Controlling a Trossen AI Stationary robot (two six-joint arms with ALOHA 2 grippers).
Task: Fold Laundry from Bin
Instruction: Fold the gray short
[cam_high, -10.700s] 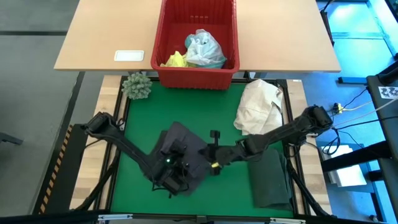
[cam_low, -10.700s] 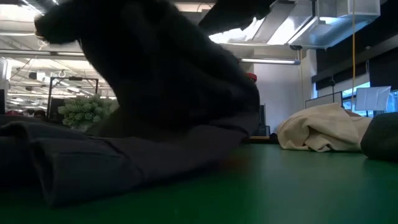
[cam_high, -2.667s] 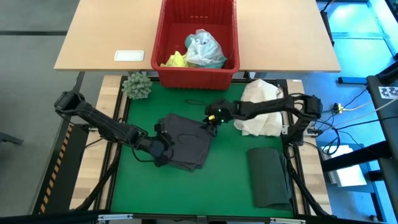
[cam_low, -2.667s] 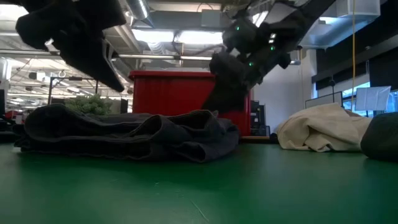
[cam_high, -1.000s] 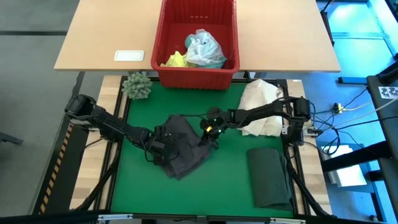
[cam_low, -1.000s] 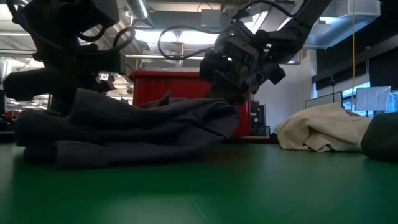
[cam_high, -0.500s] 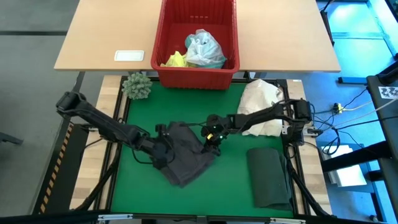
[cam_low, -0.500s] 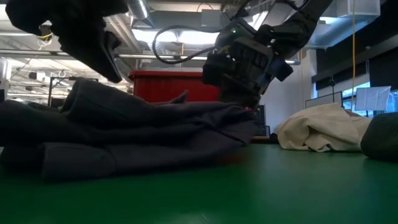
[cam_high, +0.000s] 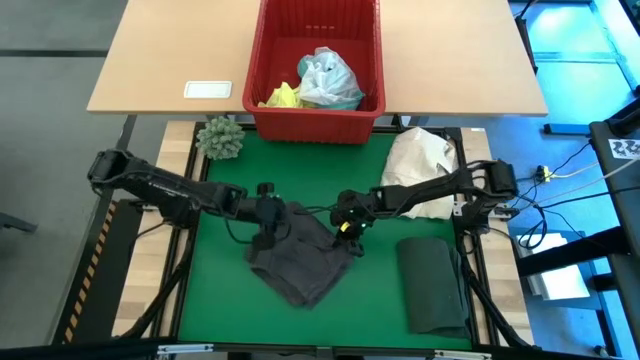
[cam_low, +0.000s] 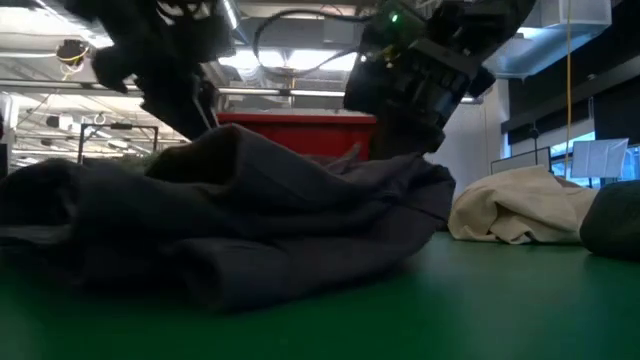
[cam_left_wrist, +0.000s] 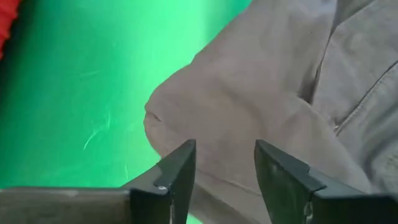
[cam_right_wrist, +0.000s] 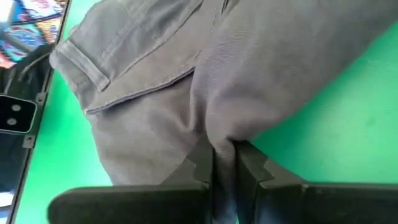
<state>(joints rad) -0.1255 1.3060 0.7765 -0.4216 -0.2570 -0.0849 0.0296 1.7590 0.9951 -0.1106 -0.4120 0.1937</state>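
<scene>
A grey garment (cam_high: 300, 258) of the laundry lies crumpled on the middle of the green mat (cam_high: 220, 300). My left gripper (cam_high: 266, 228) hovers open above the garment's left part, with the cloth below its fingers (cam_left_wrist: 177, 171) and nothing between them. My right gripper (cam_high: 350, 228) is shut on the garment's right side. The red bin (cam_high: 262, 120) stands on the far table and holds a turquoise piece (cam_high: 328, 80) and a yellow piece (cam_high: 282, 97). My right gripper pinches a raised fold of the grey garment (cam_right_wrist: 219, 134) between its two fingers, at the garment's right side. The fingers slant down from the table's right. The pinched fold stands a little above the mat, and the other cloth lies heaped on it (cam_low: 250, 220).
A folded dark green garment (cam_high: 435, 285) lies at the mat's near right. A cream cloth bundle (cam_high: 420, 170) sits at the far right, and a green spiky ball (cam_high: 220, 137) at the far left corner. A white card (cam_high: 208, 89) lies on the wooden table.
My left gripper has opened, let go of the grey garment and moved lower above it. My right gripper has kept its hold and moved lower, bringing the garment's right side down; the heap has stayed about where it was.
</scene>
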